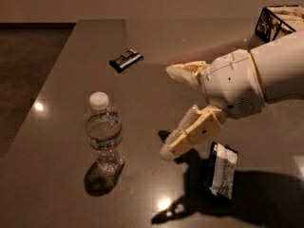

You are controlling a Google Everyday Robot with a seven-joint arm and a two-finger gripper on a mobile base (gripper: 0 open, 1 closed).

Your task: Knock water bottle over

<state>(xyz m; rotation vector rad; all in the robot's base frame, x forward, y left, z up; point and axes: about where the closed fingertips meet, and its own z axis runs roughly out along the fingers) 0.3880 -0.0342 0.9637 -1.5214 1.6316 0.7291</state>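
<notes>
The water bottle point(104, 133) is a small clear ribbed bottle with a white cap. It stands upright on the grey-brown table point(66, 80), left of centre. My gripper point(167, 110) comes in from the right on a white arm. It is open, with one cream finger point(185, 72) high and the other point(192, 132) low. The fingertips point left toward the bottle and are still a short gap to its right, not touching it.
A dark-and-white snack wrapper point(222, 169) lies on the table just under my gripper's wrist. Another dark wrapper point(126, 60) lies farther back. A dark box point(278, 23) stands at the back right. The table's left edge runs to the left of the bottle.
</notes>
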